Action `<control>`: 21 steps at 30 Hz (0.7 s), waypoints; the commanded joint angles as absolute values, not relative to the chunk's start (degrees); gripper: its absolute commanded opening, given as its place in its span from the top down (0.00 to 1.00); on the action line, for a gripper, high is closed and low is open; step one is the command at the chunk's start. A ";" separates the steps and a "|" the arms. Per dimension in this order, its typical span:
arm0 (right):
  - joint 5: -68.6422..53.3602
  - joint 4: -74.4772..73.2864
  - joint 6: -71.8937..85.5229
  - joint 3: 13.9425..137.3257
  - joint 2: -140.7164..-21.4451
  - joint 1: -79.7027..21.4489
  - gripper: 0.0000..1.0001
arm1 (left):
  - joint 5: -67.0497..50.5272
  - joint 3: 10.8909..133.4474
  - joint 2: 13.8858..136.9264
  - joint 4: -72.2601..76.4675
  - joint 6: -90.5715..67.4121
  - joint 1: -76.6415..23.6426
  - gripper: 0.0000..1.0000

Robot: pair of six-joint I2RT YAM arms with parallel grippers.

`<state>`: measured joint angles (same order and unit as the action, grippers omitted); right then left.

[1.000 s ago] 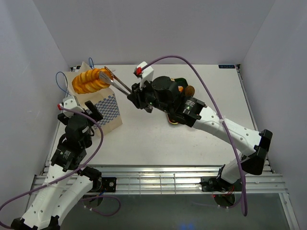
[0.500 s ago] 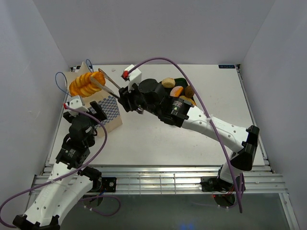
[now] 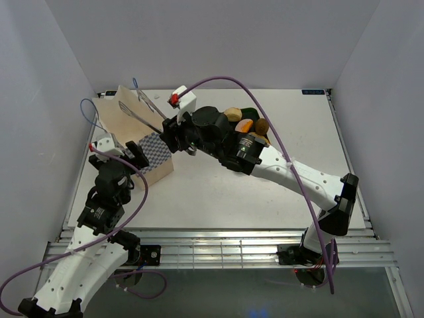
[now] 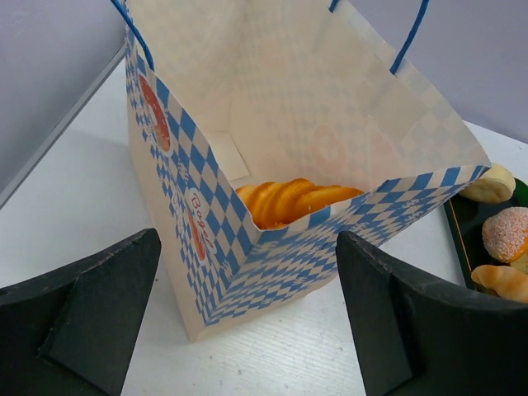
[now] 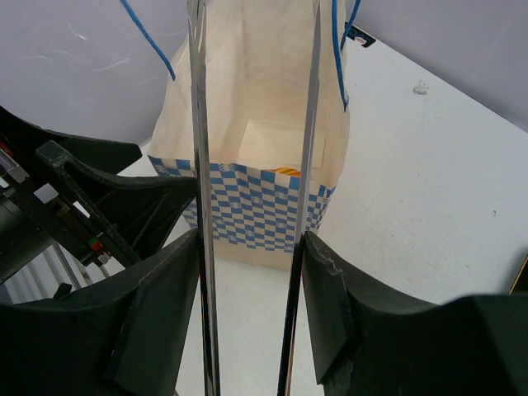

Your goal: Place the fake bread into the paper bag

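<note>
Fake bread loaf point(image 4: 297, 200) lies at the bottom of the paper bag point(image 3: 149, 149), table 10 o'clock. More buns point(image 3: 246, 124) on the tray point(image 4: 456, 247) at 1 o'clock. Right gripper point(image 5: 254, 124) above the bag mouth, fingers parted, holding metal tongs. Left gripper point(image 4: 247, 247) spread wide at the bag's near corner, not gripping it. Loaf step looks done. Next: lift right clear of the blue handles point(image 4: 410, 40), fetch a bun. Script on checkered band point(image 4: 194, 216), unreadable.

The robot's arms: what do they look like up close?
The left arm and right arm are white with black joints, each trailing a purple cable. The left gripper has chunky black fingers; the right gripper has them too, holding long thin metal tongs.
</note>
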<state>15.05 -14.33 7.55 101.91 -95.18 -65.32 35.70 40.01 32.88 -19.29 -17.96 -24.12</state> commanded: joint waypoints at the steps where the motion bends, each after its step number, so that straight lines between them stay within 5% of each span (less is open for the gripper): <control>1: 15.12 -9.49 8.70 102.66 -90.97 -65.39 0.43 | 34.98 44.28 32.69 -21.44 -18.72 -24.26 0.02; 14: 16.70 -6.06 10.72 92.91 -81.57 -65.13 0.46 | 42.10 75.82 49.90 -46.83 -24.34 -24.26 0.02; 21: 17.84 -5.45 13.79 85.71 -75.77 -62.58 0.48 | 40.43 78.13 55.11 -55.98 -29.79 -24.17 0.02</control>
<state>16.14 -9.10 11.42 87.99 -78.89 -64.10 40.25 77.34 55.46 -48.51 -26.68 -24.12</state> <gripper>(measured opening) 0.530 0.979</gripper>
